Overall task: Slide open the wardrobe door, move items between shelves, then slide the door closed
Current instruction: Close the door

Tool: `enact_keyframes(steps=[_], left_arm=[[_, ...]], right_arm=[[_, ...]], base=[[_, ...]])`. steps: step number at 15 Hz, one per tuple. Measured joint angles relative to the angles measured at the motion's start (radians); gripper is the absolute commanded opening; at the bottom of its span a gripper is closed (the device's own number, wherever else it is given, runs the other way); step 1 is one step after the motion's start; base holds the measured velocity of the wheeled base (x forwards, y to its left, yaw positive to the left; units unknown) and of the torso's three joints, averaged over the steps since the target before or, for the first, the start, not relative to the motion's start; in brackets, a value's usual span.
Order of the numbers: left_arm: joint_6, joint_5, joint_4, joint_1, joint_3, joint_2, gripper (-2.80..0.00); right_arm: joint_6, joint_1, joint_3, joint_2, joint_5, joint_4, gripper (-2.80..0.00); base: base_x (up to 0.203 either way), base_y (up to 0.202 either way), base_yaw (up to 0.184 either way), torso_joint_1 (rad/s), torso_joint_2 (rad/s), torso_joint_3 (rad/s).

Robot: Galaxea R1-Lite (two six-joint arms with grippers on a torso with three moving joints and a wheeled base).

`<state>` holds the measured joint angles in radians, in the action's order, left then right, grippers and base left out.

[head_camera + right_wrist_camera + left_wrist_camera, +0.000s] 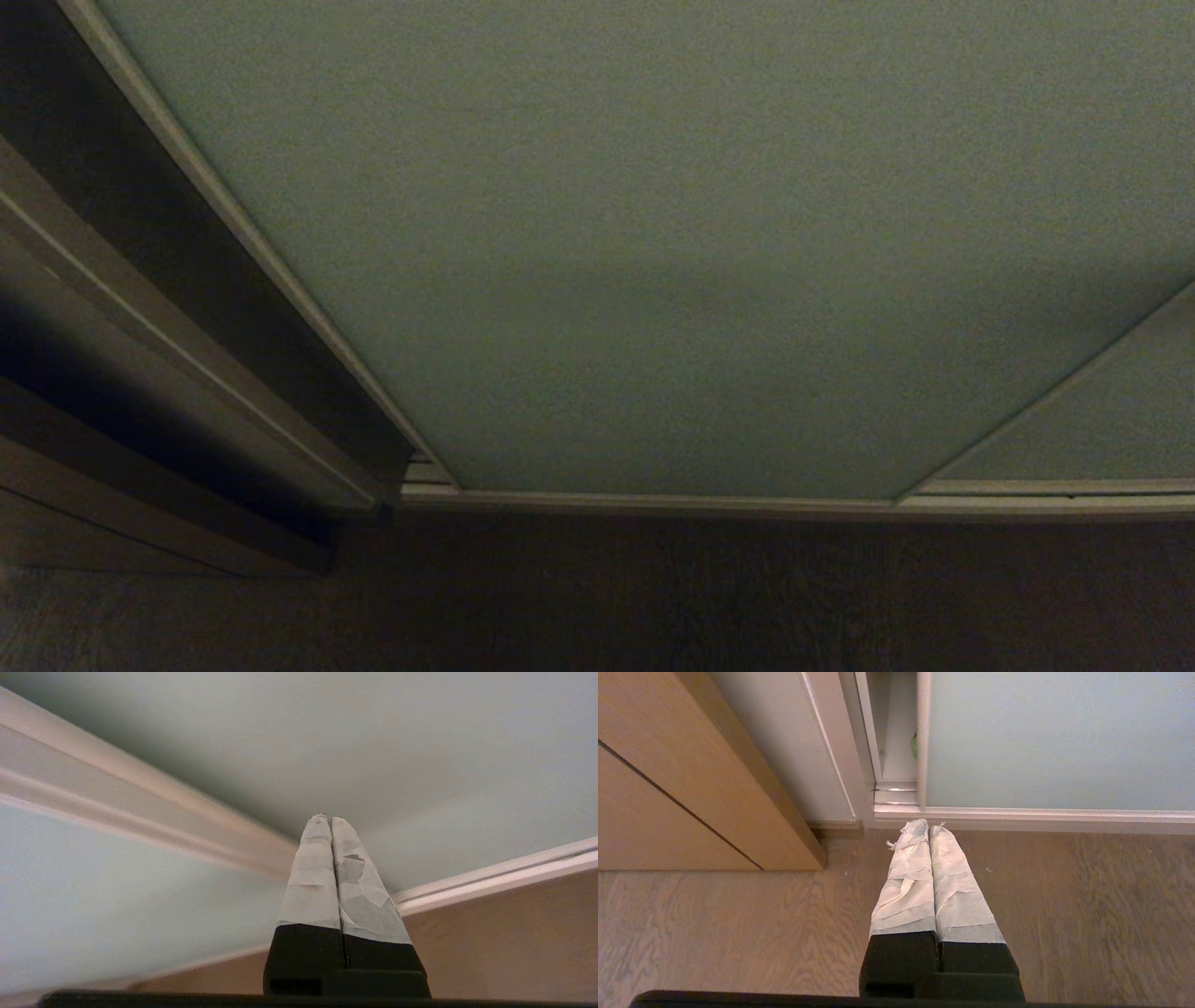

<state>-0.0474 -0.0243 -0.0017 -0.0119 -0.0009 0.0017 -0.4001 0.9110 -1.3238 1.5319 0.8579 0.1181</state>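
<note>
The sliding wardrobe door (pixel 653 233) is a pale grey-green panel that fills most of the head view, and neither arm shows there. My right gripper (pixel 329 819) is shut with nothing in it. Its taped tips are close to the door (pixel 397 742), beside a light upright frame strip (pixel 140 807). My left gripper (pixel 928 826) is shut and empty, low over the floor by the bottom track (pixel 1017 814). A narrow gap (pixel 899 732) stands open at the door's (pixel 1055 737) edge, with a green sliver (pixel 914 745) in it. The items and shelves are hidden.
A second, like panel (pixel 1102 411) sits at the right. A wooden cabinet (pixel 691 774) stands to the left of the wardrobe, close to its side wall (pixel 784 751). Wood-grain floor (pixel 1087 914) runs along the wardrobe's front.
</note>
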Motion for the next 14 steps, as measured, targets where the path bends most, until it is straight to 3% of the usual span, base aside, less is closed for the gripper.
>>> enact_keyframes(steps=[4,8,11,14], left_arm=[[0.0,0.0,0.001,0.0,0.001,0.0,-2.8],[0.0,0.0,0.001,0.0,0.0,0.0,-2.8],[0.0,0.0,0.001,0.0,0.0,0.0,-2.8],[0.0,0.0,0.001,0.0,0.0,0.0,-2.8]], right_arm=[[0.107,-0.073,0.061,-0.133,-0.288,-0.041,-2.8],[0.171,-0.23,0.167,-0.281,-0.547,-0.039,-2.8],[0.211,-0.417,0.275,-0.417,-0.678,-0.045,-2.8],[0.278,-0.574,0.477,-0.607,-0.722,-0.067,-2.8]], base=[[0.0,0.0,0.0,0.0,0.0,0.0],[0.0,0.0,0.0,0.0,0.0,0.0],[0.0,0.0,0.0,0.0,0.0,0.0],[0.0,0.0,0.0,0.0,0.0,0.0]])
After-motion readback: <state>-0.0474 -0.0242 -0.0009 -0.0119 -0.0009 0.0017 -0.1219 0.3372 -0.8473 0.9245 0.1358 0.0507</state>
